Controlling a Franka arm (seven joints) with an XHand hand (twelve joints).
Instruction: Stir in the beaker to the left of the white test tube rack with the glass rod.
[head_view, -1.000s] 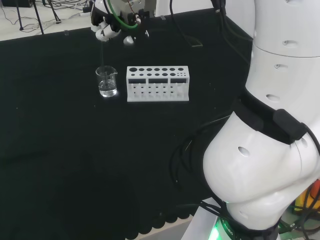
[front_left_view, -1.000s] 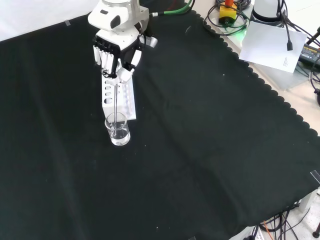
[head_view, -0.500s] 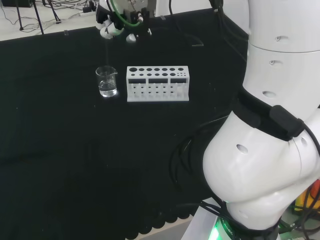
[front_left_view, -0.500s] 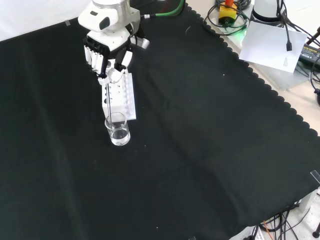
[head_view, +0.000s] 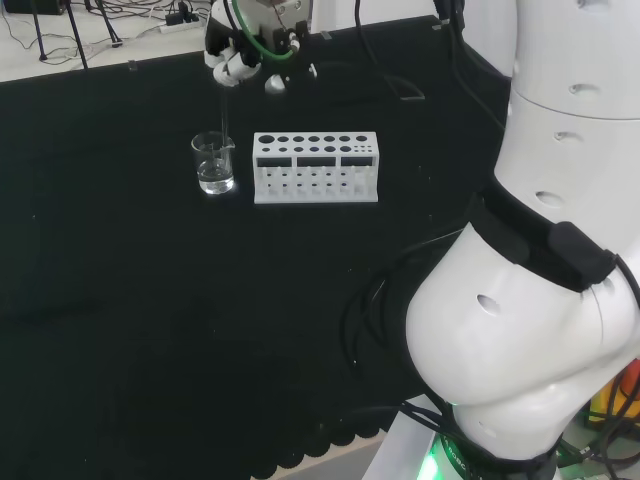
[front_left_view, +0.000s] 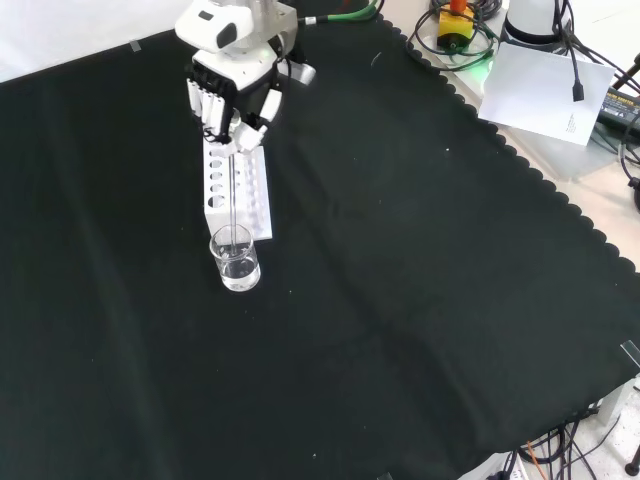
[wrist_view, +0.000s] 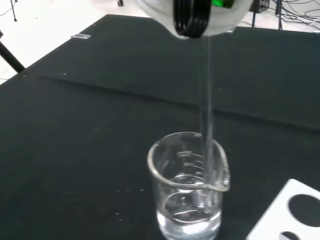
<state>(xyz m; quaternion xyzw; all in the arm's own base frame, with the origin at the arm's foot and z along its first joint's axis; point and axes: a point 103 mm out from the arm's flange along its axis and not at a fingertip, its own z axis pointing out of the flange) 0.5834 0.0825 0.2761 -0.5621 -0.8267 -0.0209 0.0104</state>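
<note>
A small clear beaker (head_view: 214, 163) (front_left_view: 235, 258) (wrist_view: 188, 185) with a little clear liquid stands on the black cloth, just left of the white test tube rack (head_view: 315, 167) (front_left_view: 235, 187) in the head view. The hand (head_view: 240, 52) (front_left_view: 232, 95) hangs high above them, its fingers curled round the top of a thin glass rod (front_left_view: 234, 195) (wrist_view: 204, 105). The rod points straight down. In the wrist view its lower end passes the rim into the beaker, near the wall on the rack's side.
The arm's big white links (head_view: 540, 260) stand at the head view's right. Cables, a sheet of paper (front_left_view: 545, 85) and a yellow box lie beyond the cloth's scalloped edge at the front view's upper right.
The hand with the rod has swung round above the beaker: to the left in the front view half a second ago, now back to the right. Beaker and rack have stayed put.
</note>
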